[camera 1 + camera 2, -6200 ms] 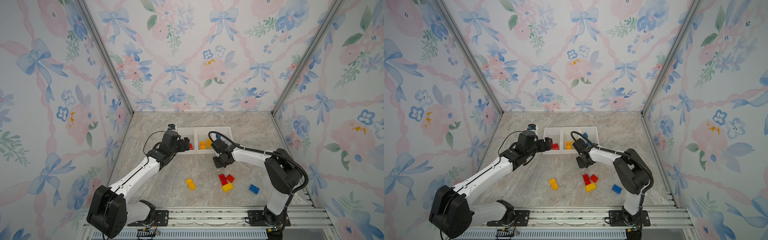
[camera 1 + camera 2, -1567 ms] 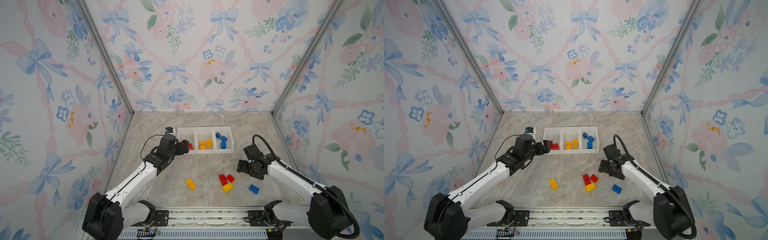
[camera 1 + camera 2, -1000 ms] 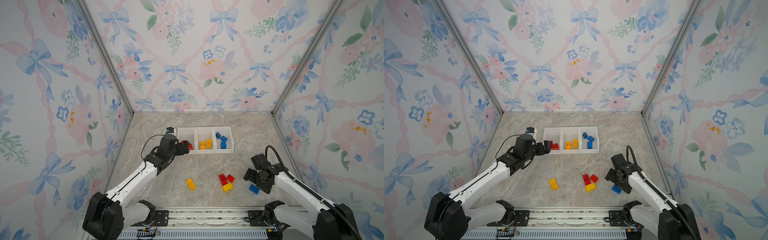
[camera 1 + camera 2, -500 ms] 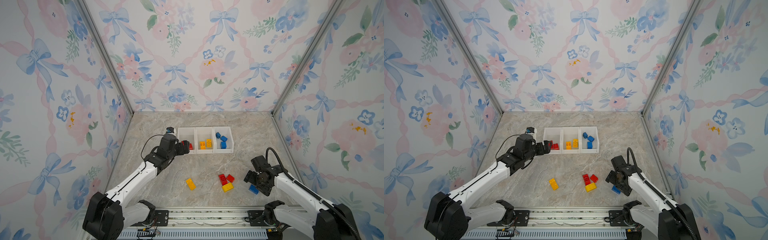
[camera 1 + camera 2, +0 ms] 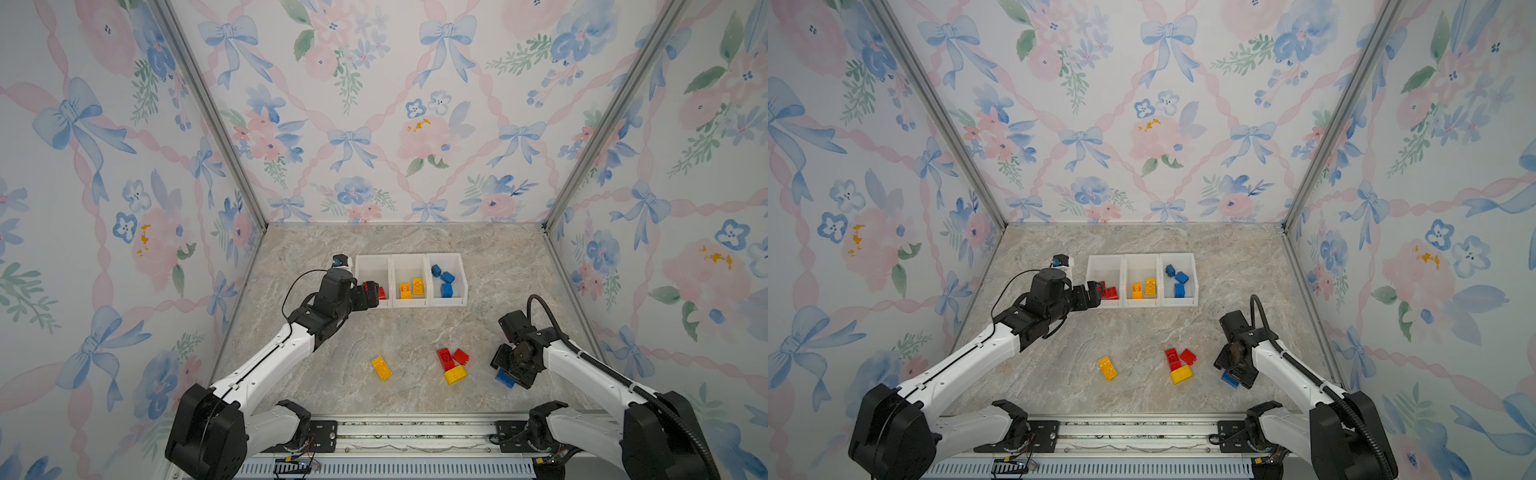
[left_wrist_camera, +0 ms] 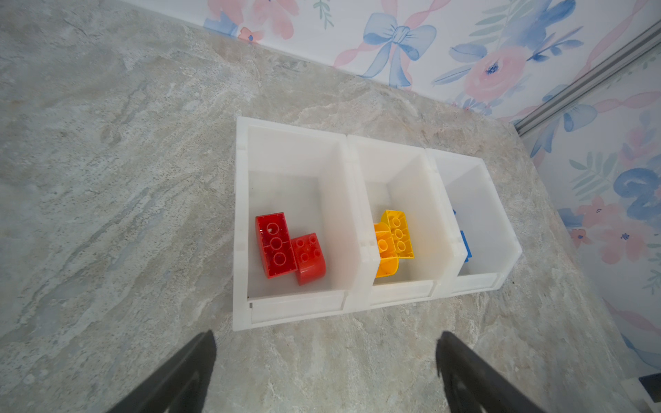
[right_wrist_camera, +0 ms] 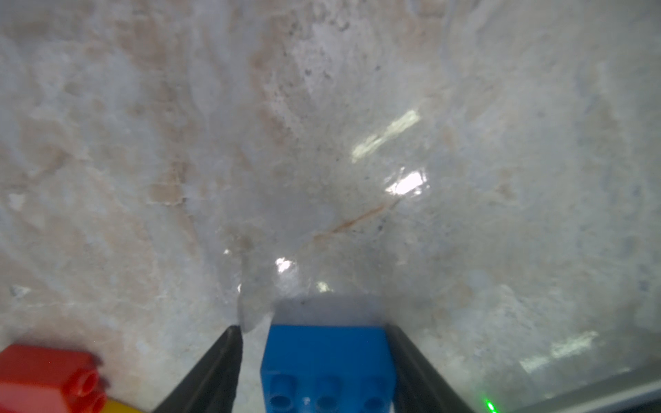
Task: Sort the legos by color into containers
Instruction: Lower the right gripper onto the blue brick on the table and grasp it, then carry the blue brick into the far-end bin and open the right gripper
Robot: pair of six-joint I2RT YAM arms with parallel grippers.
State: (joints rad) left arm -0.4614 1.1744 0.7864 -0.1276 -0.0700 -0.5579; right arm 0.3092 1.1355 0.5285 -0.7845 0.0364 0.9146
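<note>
Inside the right claw (image 7: pixel 311 330), jaws parted, sits 1 blue lego (image 7: pixel 327 357).

Three walls (image 5: pixel 395 104): pale wallpaper, blue bows, pink flowers. Aluminium posts (image 5: pixel 210 112) at both far corners. Surface (image 5: pixel 415 241): grey-beige marble pattern. Metal rail (image 5: pixel 415 432) along near edge.
</note>
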